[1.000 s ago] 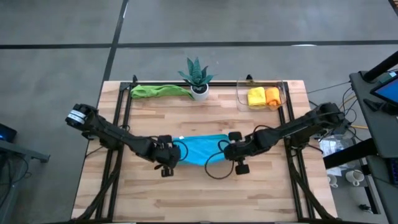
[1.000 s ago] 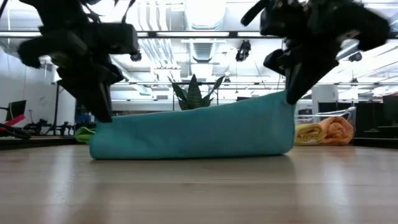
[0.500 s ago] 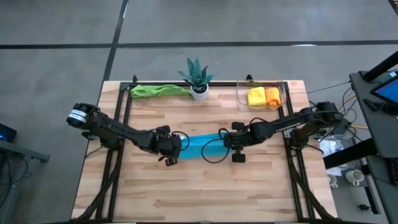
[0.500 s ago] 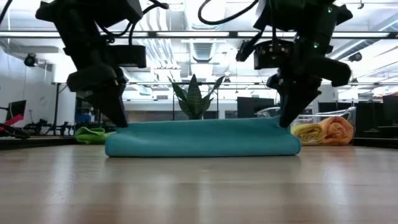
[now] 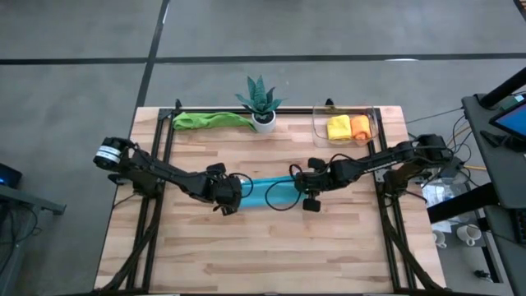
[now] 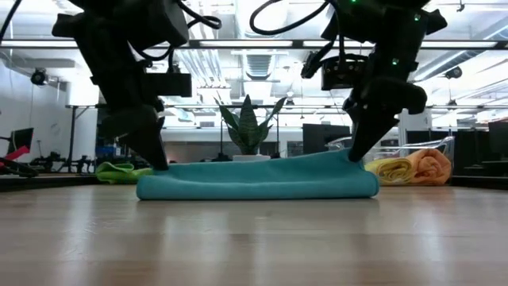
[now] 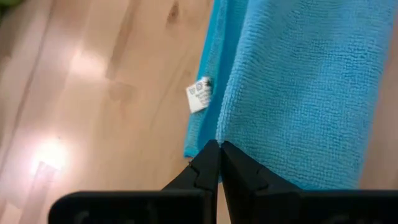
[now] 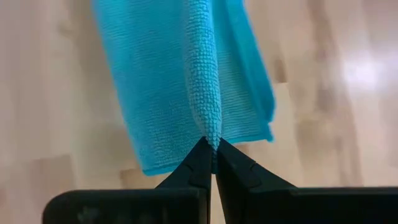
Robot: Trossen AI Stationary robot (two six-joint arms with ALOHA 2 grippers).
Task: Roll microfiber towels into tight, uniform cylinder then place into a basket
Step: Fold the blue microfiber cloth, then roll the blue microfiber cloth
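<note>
Blue towel (image 5: 265,191) lies as a long folded band at table centre, running 9 to 3 o'clock; left gripper (image 5: 228,198) pinches its 9 o'clock end, right gripper (image 5: 305,191) pinches its 3 o'clock end; both pairs of fingers clenched on a fold of cloth, as each wrist view shows, left (image 7: 217,163) and right (image 8: 210,151).

Judgement on the step: this looks like folding or rolling the band over toward 12 o'clock; to do it well both ends should travel level and together, cloth held taut between the two grips so the roll stays even in thickness; the right end sits a little higher in the low view (image 6: 349,159), so matching heights matters; release only once the layer lies flat.

Views compared: the left wrist view shows a small white label (image 7: 199,97) at the towel's edge and separate layers; the low view alone shows how thick the band is; the high view alone places things.

Farther off, toward 12 o'clock: green towel (image 5: 210,120) at the table's far edge, beside the potted plant (image 5: 260,100); at 1 o'clock the basket (image 5: 371,130) holds a yellow roll (image 5: 338,127) and an orange roll (image 5: 360,127), side by side.
</note>
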